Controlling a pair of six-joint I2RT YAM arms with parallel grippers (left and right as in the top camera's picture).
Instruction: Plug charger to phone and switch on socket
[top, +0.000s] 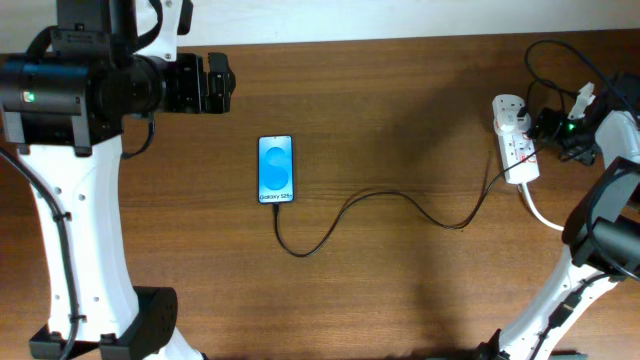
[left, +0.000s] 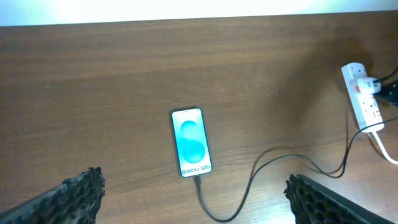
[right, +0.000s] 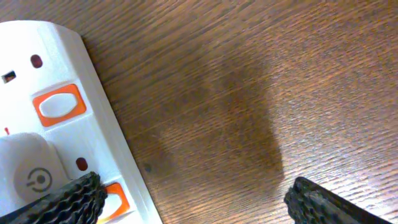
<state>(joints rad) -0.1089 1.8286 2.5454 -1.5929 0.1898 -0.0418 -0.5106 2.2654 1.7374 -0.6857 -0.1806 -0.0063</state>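
The phone (top: 276, 169) lies flat on the wooden table with its blue screen lit; it also shows in the left wrist view (left: 191, 150). The black charger cable (top: 400, 200) runs from the phone's near end, where its plug tip (left: 198, 181) sits in the phone, across to the white socket strip (top: 516, 148) at the right. My left gripper (left: 193, 202) is open and empty, held high at the far left. My right gripper (right: 196, 196) is open right beside the socket (right: 68, 118), one finger over an orange switch (right: 115, 200). A white adapter (right: 28, 168) sits in the strip.
The socket's thick white cord (top: 540, 212) curls off the strip toward the right front. Loose black cables (top: 545, 70) loop at the far right. The table's back edge (top: 400, 40) runs behind the phone.
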